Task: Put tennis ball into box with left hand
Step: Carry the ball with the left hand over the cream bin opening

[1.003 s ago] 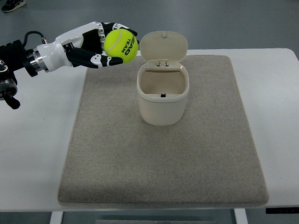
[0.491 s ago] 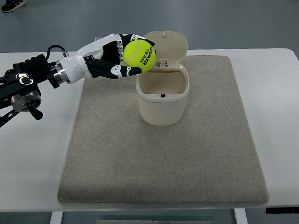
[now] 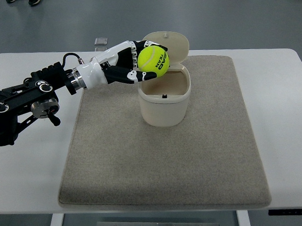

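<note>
A yellow-green tennis ball (image 3: 153,61) with black print is held in my left hand (image 3: 138,62), whose black and white fingers curl around it. Hand and ball hover over the left rear rim of a cream box (image 3: 165,100) that stands on a grey mat (image 3: 162,157). The box's hinged lid (image 3: 171,43) is swung open at the back, and its inside looks empty. My left arm reaches in from the left edge. No right arm shows.
The mat lies on a white table (image 3: 33,161). A small grey object (image 3: 101,41) lies on the floor beyond the table's far edge, and shoes (image 3: 34,1) show at the top left.
My left hand has carried the ball rightward, from beside the lid to above the box's left rear rim. The arm has stretched further over the table.
</note>
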